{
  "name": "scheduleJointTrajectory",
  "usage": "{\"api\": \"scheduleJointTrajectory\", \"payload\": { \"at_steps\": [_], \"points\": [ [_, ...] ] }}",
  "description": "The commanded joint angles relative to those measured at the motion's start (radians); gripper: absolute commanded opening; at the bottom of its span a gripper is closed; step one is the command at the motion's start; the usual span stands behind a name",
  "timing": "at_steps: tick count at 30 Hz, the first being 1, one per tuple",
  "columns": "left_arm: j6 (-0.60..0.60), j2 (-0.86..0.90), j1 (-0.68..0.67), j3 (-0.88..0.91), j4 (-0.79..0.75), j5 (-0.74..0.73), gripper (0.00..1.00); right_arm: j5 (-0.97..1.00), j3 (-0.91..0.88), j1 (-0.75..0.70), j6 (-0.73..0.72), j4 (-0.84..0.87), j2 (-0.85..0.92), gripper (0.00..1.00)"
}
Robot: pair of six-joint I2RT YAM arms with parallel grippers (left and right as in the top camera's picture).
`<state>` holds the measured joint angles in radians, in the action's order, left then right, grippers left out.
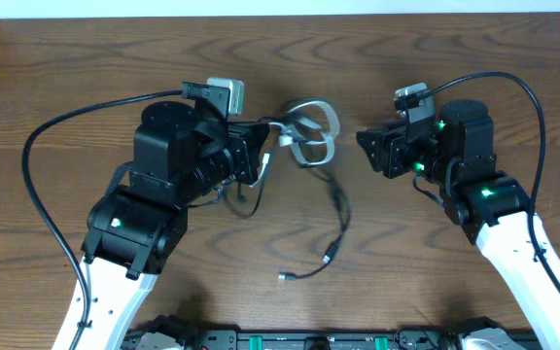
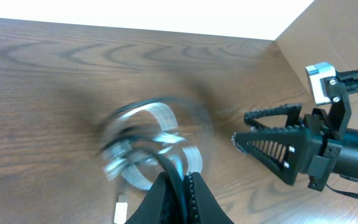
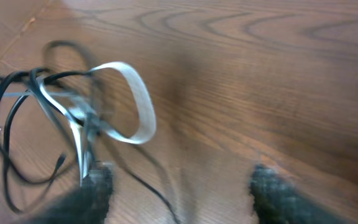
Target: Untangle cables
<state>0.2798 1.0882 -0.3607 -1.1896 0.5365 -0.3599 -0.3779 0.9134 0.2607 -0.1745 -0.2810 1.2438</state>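
Two arms reach over the wooden tabletop [image 1: 426,287], one from each side. The left gripper [image 2: 183,186] has its fingers pressed together on black strands of the cables [image 1: 309,136], a single tangle bunched between the two grippers, right at the left one. One white flat cable [image 3: 138,106] loops out of the bundle; how many black cords are knotted into it I cannot tell. One black cord [image 1: 341,219] trails from the tangle toward the near edge, with a small plug [image 1: 285,277] at its free end. The right gripper [image 3: 185,193] sits near the tangle but apart from it, fingers spread wide with nothing between them.
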Motion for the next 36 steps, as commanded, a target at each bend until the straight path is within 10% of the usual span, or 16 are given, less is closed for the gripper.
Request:
{"api": "scheduleJointTrajectory", "payload": {
  "at_steps": [1, 22, 28, 36],
  "points": [
    [-0.018, -0.012, 0.006, -0.007, -0.003, 0.013, 0.08, 0.013, 0.006, -0.005, 0.015, -0.002, 0.000, 0.77],
    [-0.018, 0.068, 0.001, -0.007, 0.024, -0.048, 0.17, 0.012, 0.006, -0.005, 0.015, 0.001, 0.000, 0.94],
    [-0.018, 0.164, -0.004, -0.007, 0.032, -0.024, 0.60, 0.012, 0.006, -0.005, 0.015, 0.001, 0.000, 0.95],
    [-0.017, 0.233, -0.004, -0.007, 0.038, 0.449, 0.69, 0.013, 0.006, -0.005, 0.015, 0.002, 0.000, 0.95]
  ]
}}
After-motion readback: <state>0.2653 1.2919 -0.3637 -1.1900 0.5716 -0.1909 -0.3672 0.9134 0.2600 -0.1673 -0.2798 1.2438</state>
